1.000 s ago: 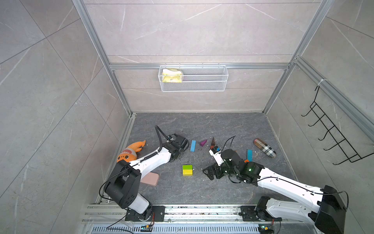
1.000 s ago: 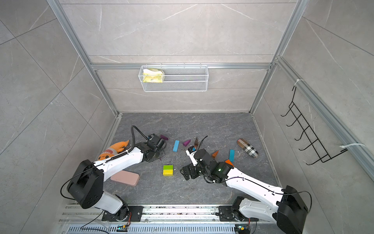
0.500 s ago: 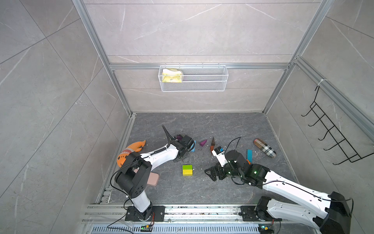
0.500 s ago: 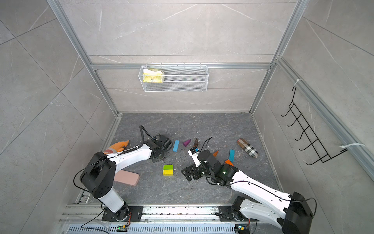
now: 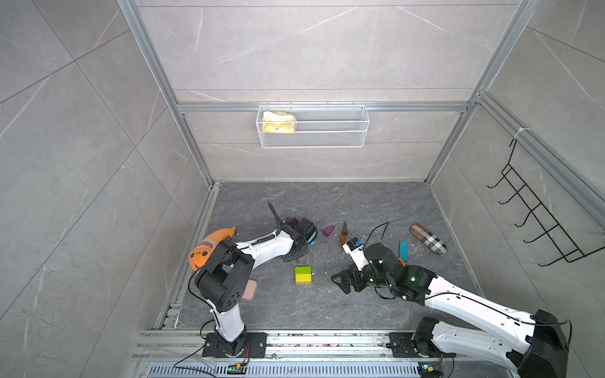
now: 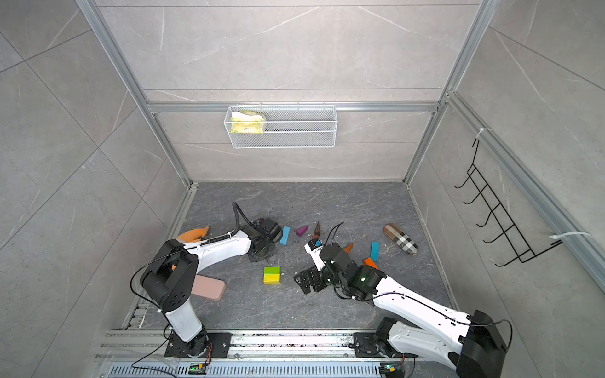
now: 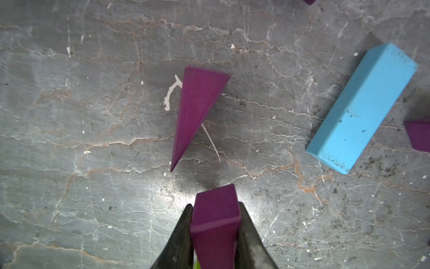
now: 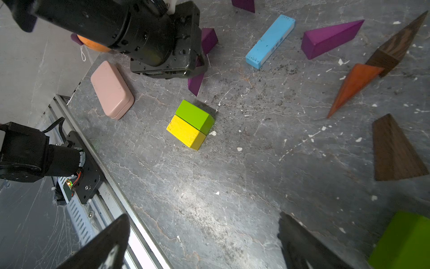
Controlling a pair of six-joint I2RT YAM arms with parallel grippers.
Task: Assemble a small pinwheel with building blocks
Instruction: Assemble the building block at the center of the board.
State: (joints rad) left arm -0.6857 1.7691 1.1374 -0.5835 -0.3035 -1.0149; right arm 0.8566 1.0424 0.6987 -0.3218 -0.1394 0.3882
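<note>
My left gripper (image 7: 215,206) is shut on a purple wedge (image 7: 215,223), thick end up, thin end pointing down at the floor (image 8: 196,81). It hangs just behind a green brick (image 8: 194,115) and a yellow brick (image 8: 185,132), which lie side by side (image 5: 303,274). Another purple wedge (image 7: 197,104) and a blue bar (image 7: 363,107) lie on the floor beyond it. My right gripper (image 8: 203,221) is open and empty, low over bare floor to the right of the two bricks (image 5: 343,283). Purple (image 8: 330,38), orange (image 8: 353,83) and brown (image 8: 393,151) wedges lie near it.
An orange plush fish (image 5: 209,247) and a pink case (image 6: 209,288) lie by the left wall. A plaid pouch (image 5: 428,239) and a second blue bar (image 5: 403,250) are at the right. A wire basket (image 5: 312,131) hangs on the back wall and a hook rack (image 5: 537,222) on the right wall.
My left arm has lowered its gripper, with the purple wedge in it, a little. The right gripper has hardly moved.
</note>
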